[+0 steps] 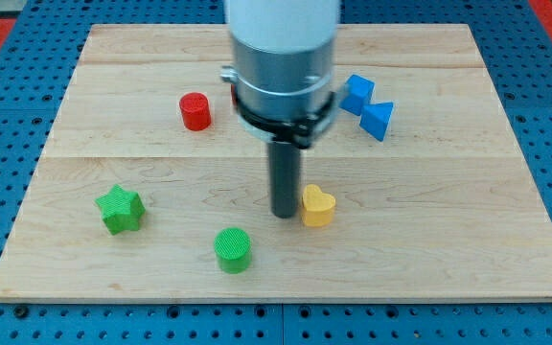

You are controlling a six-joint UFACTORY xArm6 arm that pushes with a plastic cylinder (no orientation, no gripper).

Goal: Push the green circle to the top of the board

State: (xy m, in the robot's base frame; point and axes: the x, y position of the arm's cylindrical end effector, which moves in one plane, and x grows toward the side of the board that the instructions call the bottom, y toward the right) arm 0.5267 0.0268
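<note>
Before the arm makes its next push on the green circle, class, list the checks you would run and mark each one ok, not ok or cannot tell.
1. Green circle in view, near the board's bottom edge: ok.
2. My tip below the circle, ready to push upward: not ok; it sits up and to the view's right of it.
3. Tip clear of other blocks: not ok; it is right against the yellow heart.
4. Path straight up from the circle free: ok; the red cylinder lies left of that line.
5. Green star out of the way: ok.

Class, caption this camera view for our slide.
My tip rests beside the yellow heart, above-right of the green circle.
</note>
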